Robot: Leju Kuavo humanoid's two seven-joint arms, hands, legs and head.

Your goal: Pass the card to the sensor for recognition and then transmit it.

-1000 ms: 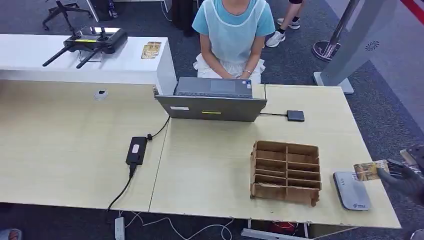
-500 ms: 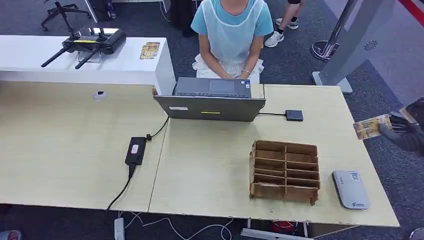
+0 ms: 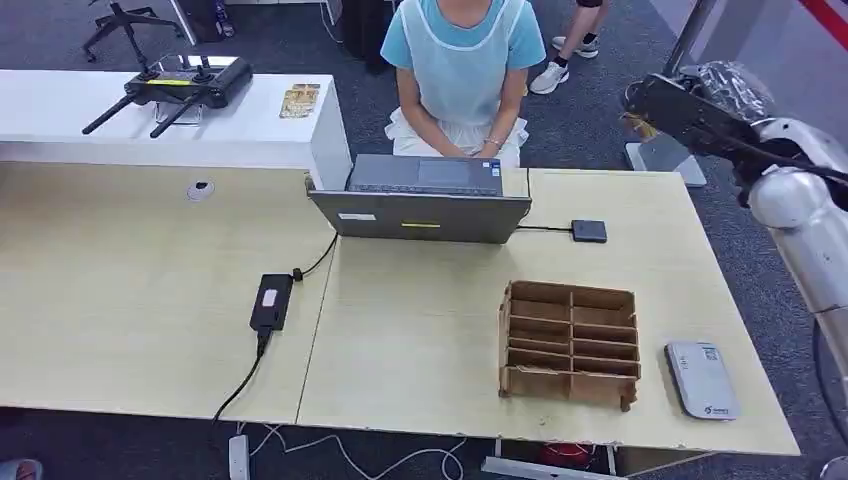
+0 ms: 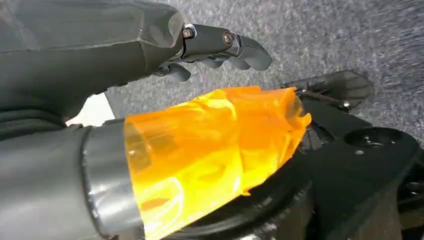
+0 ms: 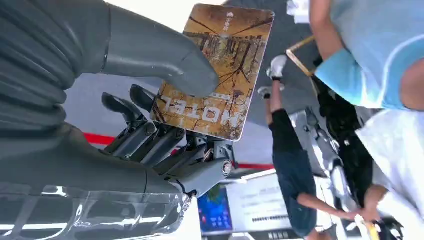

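My right hand (image 3: 672, 103) is raised high at the far right, beyond the table's back edge and near the seated person (image 3: 465, 60). In the right wrist view that hand (image 5: 150, 145) pinches a brown-and-gold hotel card (image 5: 217, 70) between its thumb and fingers. The grey card sensor (image 3: 702, 380) lies flat at the table's front right corner, well below and in front of the hand. My left hand (image 4: 150, 55) hangs over grey carpet, fingers apart from an orange-taped thumb, holding nothing.
A wooden compartment organiser (image 3: 570, 345) stands just left of the sensor. An open laptop (image 3: 420, 200) sits at the back middle, with a small black box (image 3: 590, 231) cabled beside it. A power brick (image 3: 272, 300) lies on the left. A white counter (image 3: 160, 120) holds a controller.
My right hand has lifted the card from just above the sensor, up along the table's right edge, to high at the back right near the person. Nothing on the table moved.
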